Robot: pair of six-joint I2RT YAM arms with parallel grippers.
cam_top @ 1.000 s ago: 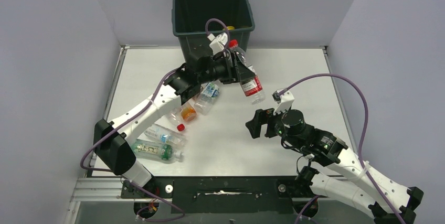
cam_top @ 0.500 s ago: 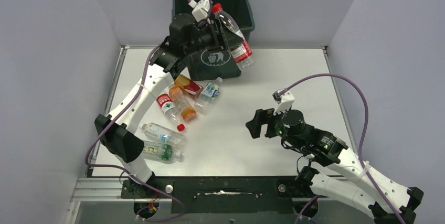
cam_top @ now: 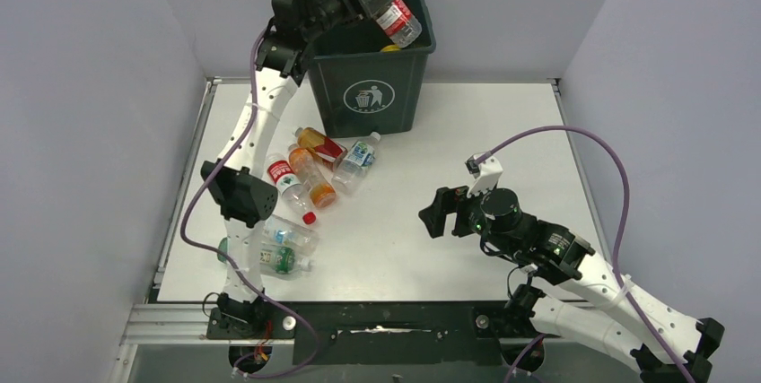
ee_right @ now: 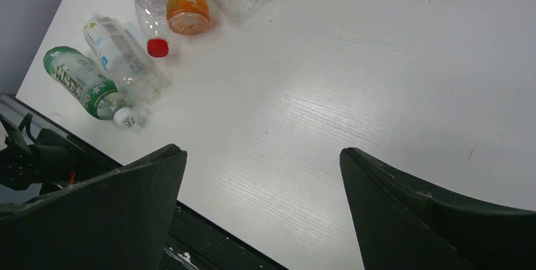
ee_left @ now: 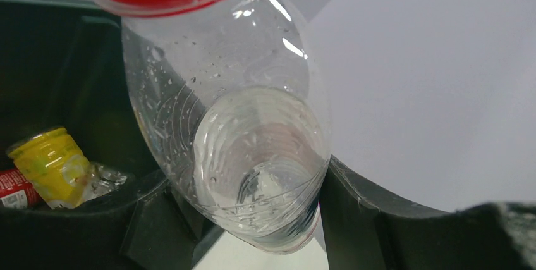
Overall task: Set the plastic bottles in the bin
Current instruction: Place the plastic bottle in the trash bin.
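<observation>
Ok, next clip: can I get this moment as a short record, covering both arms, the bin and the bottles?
left fingers: shut on a red-labelled bottle, raised above the bin
right fingers: open, empty, above the table, right side
bin: upright at the table's far edge; a yellow can lies inside
loose bottles: about six, lying on the table's left half
task state: red-labelled bottle not yet released

white flat table (cam_top: 485, 132): dark green square plastic bin (cam_top: 368, 96) at far edge, six clear plastic bottles (cam_top: 314, 178) clustered left.
</observation>
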